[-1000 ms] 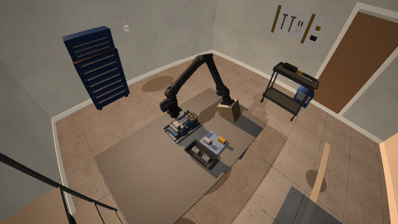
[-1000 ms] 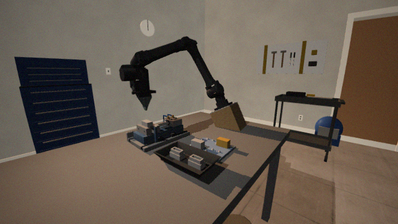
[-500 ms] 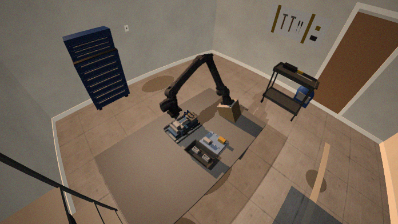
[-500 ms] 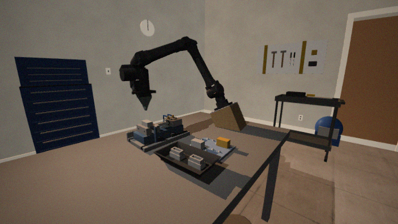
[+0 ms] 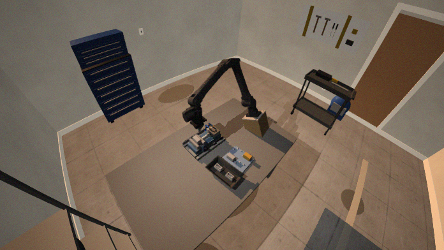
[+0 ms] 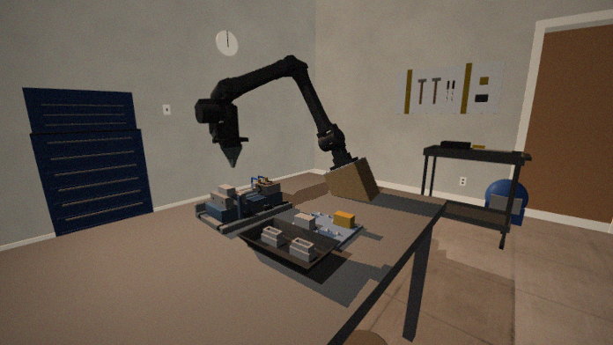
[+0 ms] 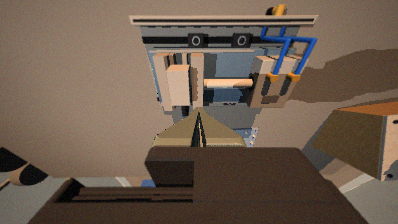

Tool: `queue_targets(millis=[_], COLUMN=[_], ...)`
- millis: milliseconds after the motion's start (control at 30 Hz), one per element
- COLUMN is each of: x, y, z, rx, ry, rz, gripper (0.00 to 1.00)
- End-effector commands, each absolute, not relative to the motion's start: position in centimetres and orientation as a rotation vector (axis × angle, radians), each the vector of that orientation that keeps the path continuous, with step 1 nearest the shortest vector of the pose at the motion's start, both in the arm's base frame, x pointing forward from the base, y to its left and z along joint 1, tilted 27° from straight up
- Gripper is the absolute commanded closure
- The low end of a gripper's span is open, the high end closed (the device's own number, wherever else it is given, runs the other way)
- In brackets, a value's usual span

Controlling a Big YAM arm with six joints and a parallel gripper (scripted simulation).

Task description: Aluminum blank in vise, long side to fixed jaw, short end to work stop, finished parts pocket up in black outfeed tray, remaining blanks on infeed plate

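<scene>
My gripper (image 6: 232,161) is clenched on nothing, hanging well above the vise (image 6: 247,202). In the wrist view I see the aluminum blank (image 7: 178,85) on top of the fixed jaw (image 7: 161,80). Farther off, two finished parts (image 6: 287,242) sit in the outfeed tray (image 6: 264,251).

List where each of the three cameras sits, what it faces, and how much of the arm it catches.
Top: high in the room, angled down at the table; whole arm.
Exterior: off the table's corner, level; whole arm, shut gripper above the vise.
Wrist: on the arm, looking down; only the fingers and the gripper's dark body.
All three share the vise.
</scene>
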State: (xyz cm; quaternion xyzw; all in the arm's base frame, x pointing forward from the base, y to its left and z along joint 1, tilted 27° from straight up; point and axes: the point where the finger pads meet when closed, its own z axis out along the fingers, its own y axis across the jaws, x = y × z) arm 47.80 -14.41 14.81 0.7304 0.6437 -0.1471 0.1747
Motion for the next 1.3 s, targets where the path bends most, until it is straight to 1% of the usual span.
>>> queue_targets(millis=[0,933,1267], x=[49.21,49.4,49.06], y=[-13.43,-13.45,-13.56], z=[15.61,16.21,15.28], rx=[2.03,2.03,2.031], ry=[1.835,1.824,1.836], rz=[-0.383,-0.372,-0.385], gripper=[1.0,1.0,1.0])
